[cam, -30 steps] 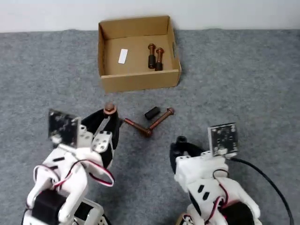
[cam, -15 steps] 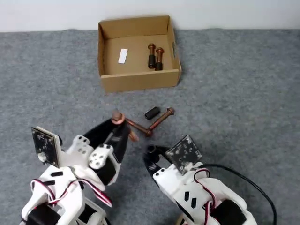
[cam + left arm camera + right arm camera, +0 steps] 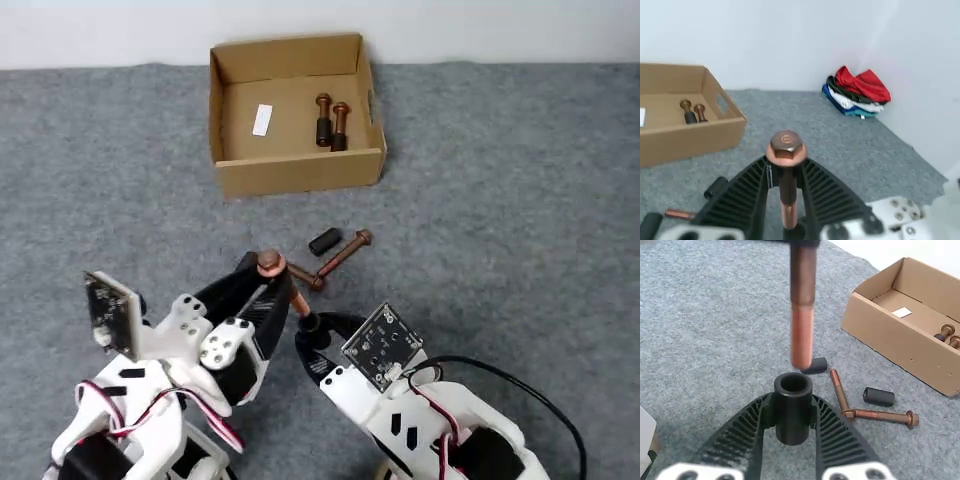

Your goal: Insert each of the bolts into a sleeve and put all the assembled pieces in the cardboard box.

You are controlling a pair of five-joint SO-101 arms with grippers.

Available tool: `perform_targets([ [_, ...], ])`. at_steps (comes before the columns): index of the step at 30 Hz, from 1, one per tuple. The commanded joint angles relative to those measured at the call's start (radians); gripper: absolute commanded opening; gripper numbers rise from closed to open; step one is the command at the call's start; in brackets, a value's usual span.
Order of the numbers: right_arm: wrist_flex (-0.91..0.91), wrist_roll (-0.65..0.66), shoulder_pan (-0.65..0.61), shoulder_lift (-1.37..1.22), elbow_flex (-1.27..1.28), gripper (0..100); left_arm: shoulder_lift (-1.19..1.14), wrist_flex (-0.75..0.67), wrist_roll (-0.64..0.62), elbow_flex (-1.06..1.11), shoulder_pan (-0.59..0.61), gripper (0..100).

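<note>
My left pincer (image 3: 785,167) is clamped on a bolt (image 3: 786,187), gripping it just under the head with the shank pointing down. My right pincer (image 3: 792,401) is clamped round a sleeve (image 3: 792,420), held upright with its mouth open to the top. The bolt's tip hangs just above that mouth, close but not yet inside, and a little off its centre as far as I can judge from the right wrist view.

Two assembled pieces (image 3: 331,122) lie side by side in the box (image 3: 297,172) at the far side of the bench (image 3: 500,200), so I count that part done. The pair I hold is the third, and it is at the joining step. It needs a straight descent with the tip kept over the hole, then the trip to the box.

Left on the bench, between me and the box, are two loose bolts (image 3: 880,415), their ends meeting in a V, and two loose sleeves (image 3: 879,396) near them. By my reckoning the task is under half done: one joining in hand, two more to make, and three pieces to drop in the box.
</note>
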State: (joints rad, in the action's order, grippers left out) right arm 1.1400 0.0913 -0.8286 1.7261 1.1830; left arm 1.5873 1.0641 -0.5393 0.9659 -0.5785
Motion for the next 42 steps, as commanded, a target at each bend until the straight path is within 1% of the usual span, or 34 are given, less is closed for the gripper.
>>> perform_targets([
  [1, -0.027, 0.011, -0.01, 0.008, -0.015, 0.8, 0.0, -0.017, -0.006, -0.001, -0.009, 0],
  [5, -0.027, 0.011, -0.007, 0.015, -0.017, 0.8, 0.0, 0.0, -0.006, 0.001, -0.011, 0],
  [10, -0.027, 0.012, -0.005, 0.013, -0.018, 0.8, 0.003, 0.043, -0.006, -0.005, -0.064, 0],
  [13, -0.027, 0.012, -0.005, 0.013, -0.018, 0.8, 0.005, 0.052, -0.006, -0.008, -0.074, 0],
  [18, -0.027, 0.012, -0.005, 0.013, -0.018, 0.8, 0.0, 0.107, -0.006, -0.027, -0.075, 0],
  [22, -0.027, 0.012, -0.004, 0.01, -0.018, 0.8, 0.006, 0.141, -0.006, -0.03, -0.114, 0],
  [28, -0.027, 0.012, -0.004, 0.008, -0.017, 0.8, -0.002, 0.164, -0.006, -0.076, -0.117, 0],
  [32, -0.03, 0.012, -0.004, 0.01, -0.017, 0.8, -0.002, 0.198, -0.006, -0.065, -0.117, 0],
  [37, -0.082, 0.023, -0.004, 0.005, -0.015, 0.8, -0.002, 0.198, 0.011, 0.01, -0.117, 1],
  [39, -0.082, 0.049, -0.004, 0.005, -0.015, 0.8, -0.002, 0.193, 0.041, 0.038, -0.117, 5],
  [42, -0.082, 0.06, -0.004, 0.005, -0.018, 0.8, -0.002, 0.199, 0.063, 0.068, -0.117, 14],
])
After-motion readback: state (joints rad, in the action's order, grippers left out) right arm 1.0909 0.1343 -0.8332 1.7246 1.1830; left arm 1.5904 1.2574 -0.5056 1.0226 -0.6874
